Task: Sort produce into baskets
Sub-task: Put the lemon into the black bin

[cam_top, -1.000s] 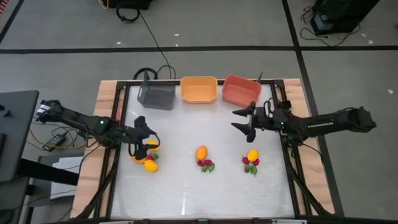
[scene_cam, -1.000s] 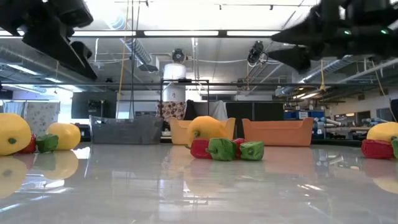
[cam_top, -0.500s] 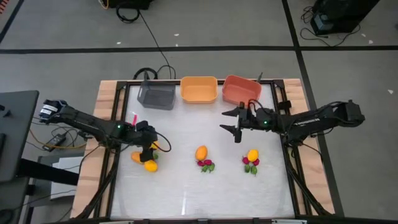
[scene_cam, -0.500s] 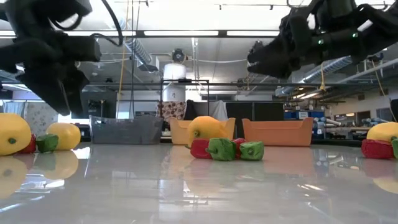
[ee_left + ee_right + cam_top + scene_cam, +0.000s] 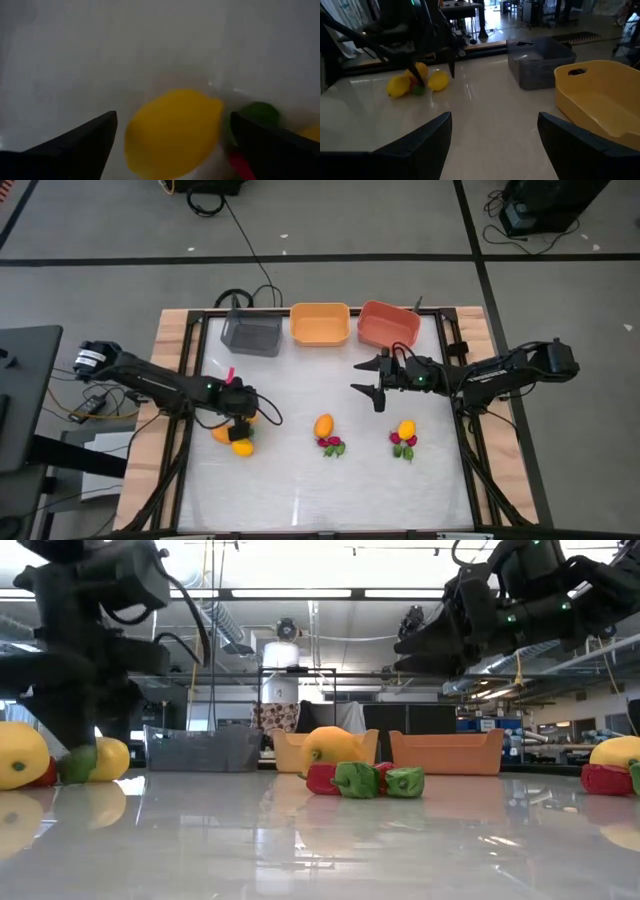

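Three clusters of produce lie on the white table: yellow fruits [image 5: 242, 447] at the left, one [image 5: 323, 425] in the middle, one [image 5: 406, 429] at the right, each with small red and green bits [image 5: 357, 780]. My left gripper [image 5: 173, 117] is open and points steeply down over the left cluster. Its fingers stand on either side of a yellow fruit [image 5: 172, 132], with a green bit [image 5: 257, 112] beside it. My right gripper [image 5: 375, 385] hangs open above the table, right of centre, nearly level. The grey [image 5: 252, 333], orange [image 5: 320, 323] and salmon-red [image 5: 388, 325] baskets stand along the far edge.
A black frame [image 5: 200, 330] borders the table on wooden rails. The nearest strip of the table [image 5: 320, 490] holds nothing. The right wrist view looks across to the left arm [image 5: 420, 45], the grey basket [image 5: 540, 62] and the orange basket [image 5: 600, 95].
My left gripper has come down onto the left cluster and tipped from slanting to steeply downward. My right gripper has moved toward the table's left, out over the middle area, and dipped a little. The produce has not moved.
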Robot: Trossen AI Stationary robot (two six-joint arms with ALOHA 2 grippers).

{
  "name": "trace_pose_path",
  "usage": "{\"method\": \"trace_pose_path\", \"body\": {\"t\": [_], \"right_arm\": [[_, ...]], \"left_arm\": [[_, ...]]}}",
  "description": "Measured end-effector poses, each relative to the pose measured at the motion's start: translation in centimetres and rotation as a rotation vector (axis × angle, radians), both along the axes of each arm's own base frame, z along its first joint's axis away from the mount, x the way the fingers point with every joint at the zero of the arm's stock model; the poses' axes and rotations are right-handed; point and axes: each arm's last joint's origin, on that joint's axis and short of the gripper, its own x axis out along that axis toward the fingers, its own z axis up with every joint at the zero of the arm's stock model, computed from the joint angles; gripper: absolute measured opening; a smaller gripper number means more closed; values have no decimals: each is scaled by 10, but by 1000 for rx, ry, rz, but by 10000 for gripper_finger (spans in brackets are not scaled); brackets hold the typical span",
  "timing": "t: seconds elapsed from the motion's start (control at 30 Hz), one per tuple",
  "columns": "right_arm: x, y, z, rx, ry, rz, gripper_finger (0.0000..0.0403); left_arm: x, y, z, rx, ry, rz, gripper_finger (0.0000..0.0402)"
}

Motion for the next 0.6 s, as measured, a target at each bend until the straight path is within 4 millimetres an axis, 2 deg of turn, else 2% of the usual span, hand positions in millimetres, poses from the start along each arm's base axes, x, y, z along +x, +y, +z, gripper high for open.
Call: {"method": "trace_pose_path", "body": {"t": [0.23, 0.6], "right_arm": [[0, 0, 0, 0, -4, 0, 304], [0, 0, 1, -2, -14, -5, 282]], "left_arm": [[4, 6, -12, 7, 73, 51, 393], [5, 8, -12, 16, 64, 38, 392]]}}
